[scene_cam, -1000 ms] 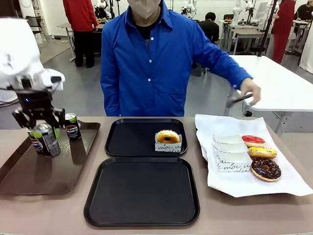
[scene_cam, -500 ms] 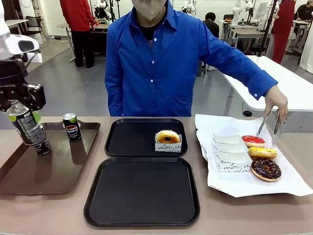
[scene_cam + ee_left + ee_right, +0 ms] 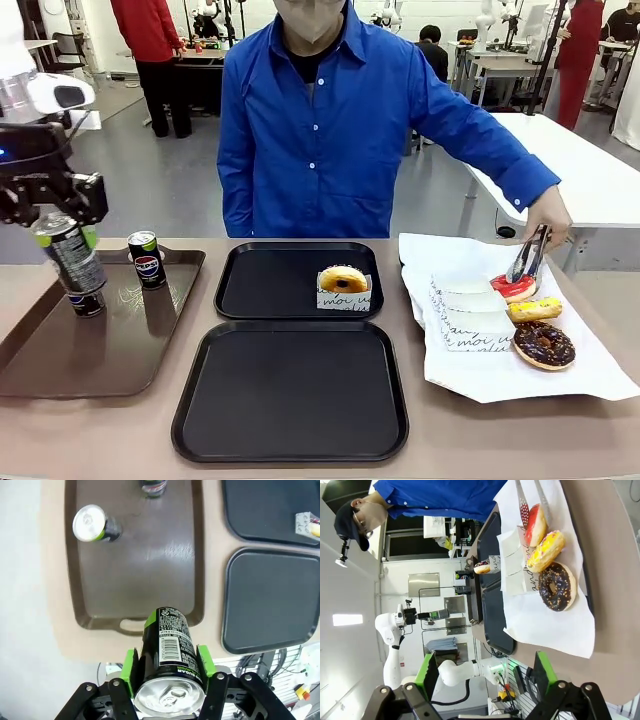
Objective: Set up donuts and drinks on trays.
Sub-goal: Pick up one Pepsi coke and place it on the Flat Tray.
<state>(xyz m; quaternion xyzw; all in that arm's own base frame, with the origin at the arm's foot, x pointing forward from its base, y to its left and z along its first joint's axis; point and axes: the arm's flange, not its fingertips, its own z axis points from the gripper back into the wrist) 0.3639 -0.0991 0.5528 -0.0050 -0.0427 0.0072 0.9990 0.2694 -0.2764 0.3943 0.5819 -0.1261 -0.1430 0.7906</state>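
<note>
- The tabletop (image 3: 480,440) is carrying three trays and a sheet of white paper (image 3: 480,375), and a person (image 3: 330,130) in a blue shirt is standing at its far side.
- A brown tray (image 3: 60,370) is lying at the robot's left, with two black trays in the middle: the near black tray (image 3: 290,395) and, just behind it, the far black tray (image 3: 265,285).
- The left gripper (image 3: 167,662) is hanging over the brown tray's near part, its fingers pinching a green-banded can (image 3: 70,250) that is tilting, off the tray.
- The right gripper (image 3: 485,675) is hovering over the tabletop's right end, its fingers spread with nothing between them.
- A row of white boxes (image 3: 470,320) is sitting on the paper, with three donuts just beside it.
- The person's hand (image 3: 548,215) is pressing tongs (image 3: 528,255) onto the red-iced donut (image 3: 510,288); the yellow-iced donut (image 3: 535,310) and chocolate-iced donut (image 3: 543,345) are lying nearer the robot.
- A glazed donut (image 3: 343,279) is resting in its box on the far black tray's right side.
- A Pepsi can (image 3: 148,260) and a second can (image 3: 86,300) are standing on the brown tray.
</note>
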